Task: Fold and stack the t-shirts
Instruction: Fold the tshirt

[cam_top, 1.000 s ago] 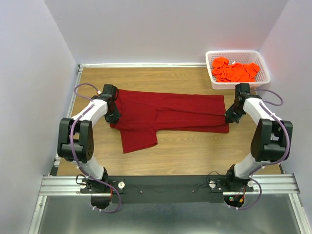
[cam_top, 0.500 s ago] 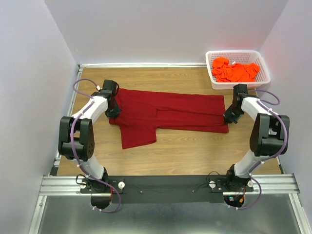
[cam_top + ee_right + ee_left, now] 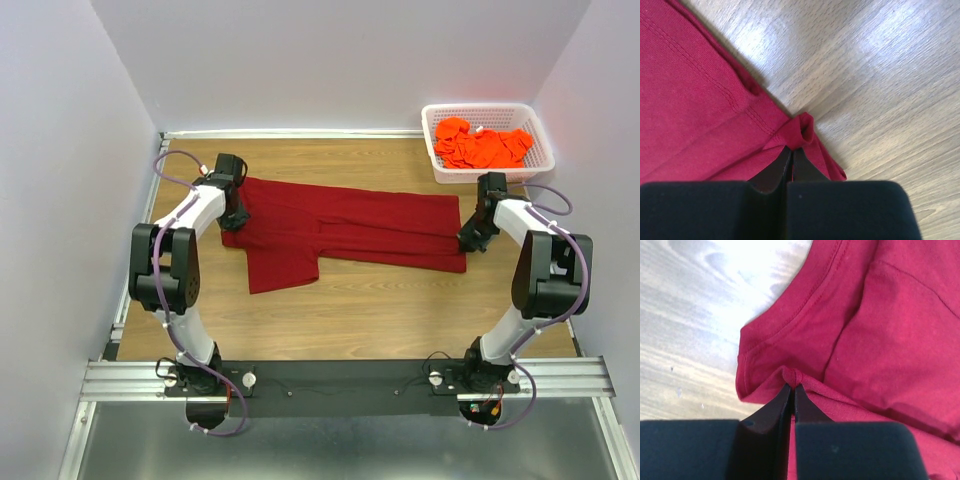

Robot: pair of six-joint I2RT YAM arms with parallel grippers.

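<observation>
Left gripper [image 3: 791, 386] is clamped right down, fingers pressed together, a small pucker of the maroon t-shirt [image 3: 350, 225] nipped at their tips; that pucker sits on the shirt's edge, a stitched hem curving away just ahead of the claw, bare wooden table [image 3: 400, 300] showing beyond it and to the left in the wrist view; over to the right gripper [image 3: 791, 148], same story, closed tight on a little roll of red hem at a corner of the cloth; from that claw the shirt spreads off to the left in its wrist view, with bare wood ahead and to the right; from above, the shirt lies long and flat on the table, stretched between the two claws, one flap sticking out toward the arm bases, nearer the left claw; past the right claw, in the far right corner, the white basket [image 3: 490, 174] holds the orange t-shirts [image 3: 483, 146], near that claw and well apart from the left one.
</observation>
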